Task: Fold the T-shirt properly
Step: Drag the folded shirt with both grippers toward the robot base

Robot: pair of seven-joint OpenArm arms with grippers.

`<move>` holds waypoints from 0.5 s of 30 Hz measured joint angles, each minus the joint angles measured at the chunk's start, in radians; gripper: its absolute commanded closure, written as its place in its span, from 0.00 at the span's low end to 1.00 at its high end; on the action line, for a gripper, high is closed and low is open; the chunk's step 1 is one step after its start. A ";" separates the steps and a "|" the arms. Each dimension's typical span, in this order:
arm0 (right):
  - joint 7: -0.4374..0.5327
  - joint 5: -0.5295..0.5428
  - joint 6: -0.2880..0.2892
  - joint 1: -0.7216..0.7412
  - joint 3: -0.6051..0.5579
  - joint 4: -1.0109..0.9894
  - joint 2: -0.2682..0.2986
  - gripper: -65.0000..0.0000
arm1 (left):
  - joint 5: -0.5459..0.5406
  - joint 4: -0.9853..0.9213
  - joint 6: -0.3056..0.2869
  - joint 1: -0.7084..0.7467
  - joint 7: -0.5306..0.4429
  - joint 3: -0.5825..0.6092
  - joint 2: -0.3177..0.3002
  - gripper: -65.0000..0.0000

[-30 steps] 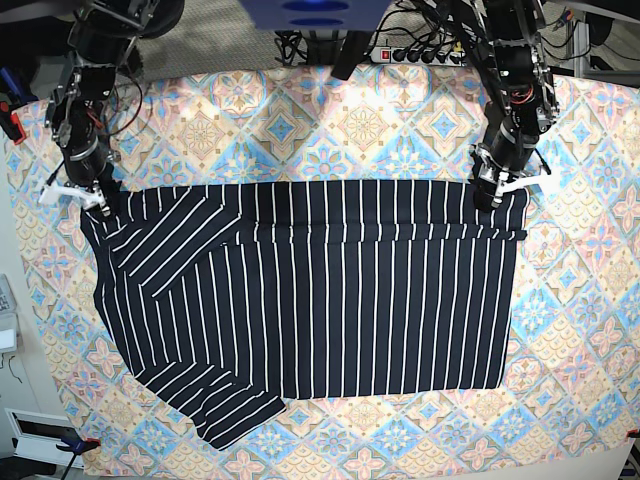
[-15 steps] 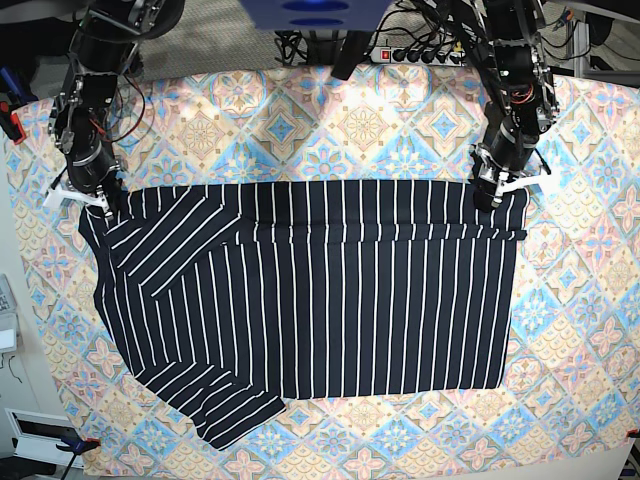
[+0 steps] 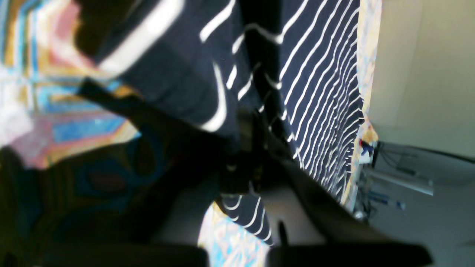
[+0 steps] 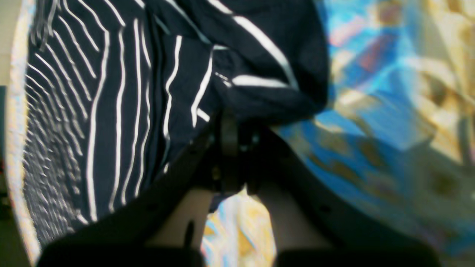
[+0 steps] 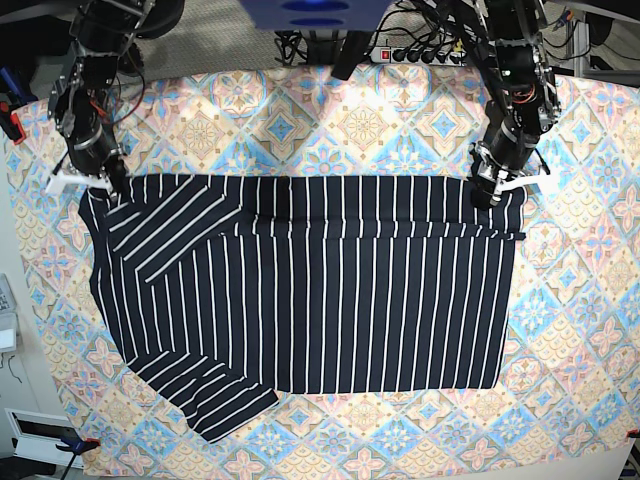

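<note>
We found the T-shirt (image 5: 310,285) spread flat on the tablecloth (image 5: 590,300), covering most of its middle. The fabric was dark navy, close to black, with thin white pinstripes. Across the main body the stripes ran from the far edge toward the near edge in the base view. A band along the far edge was doubled over, its lower border showing as a straight seam line across the width. At the base view's left, a folded panel lay on top with its stripes running diagonally, and a second diagonal-striped flap, apparently a sleeve, jutted from the near-left corner (image 5: 215,405). The right and near edges were straight and nearly square to each other. The long axis of the garment lay side to side in the base view, from one arm to the other.

The left gripper (image 5: 490,192) stood at the far corner on the base view's right. In the left wrist view its fingers (image 3: 241,174) were drawn together with striped cloth (image 3: 193,74) bunched between them. The right gripper (image 5: 92,180) stood at the far corner on the base view's left. In the right wrist view its fingers (image 4: 230,133) were likewise pinched on a gathered fold of the cloth (image 4: 259,63), with the patterned tablecloth (image 4: 389,92) beyond. Both wrist views were blurred close to the lens.
</note>
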 measured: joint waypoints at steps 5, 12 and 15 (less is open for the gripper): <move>-0.008 -0.010 -0.010 -0.050 0.000 0.063 -0.002 1.00 | -0.007 0.057 0.008 0.061 0.019 0.000 0.005 1.00; -0.012 -0.011 -0.009 -0.127 0.000 0.129 -0.002 1.00 | 0.009 0.179 0.033 0.195 0.024 0.000 0.005 1.00; -0.013 -0.011 -0.010 -0.153 0.000 0.159 -0.002 1.00 | 0.011 0.205 0.031 0.232 0.029 -0.002 0.005 1.00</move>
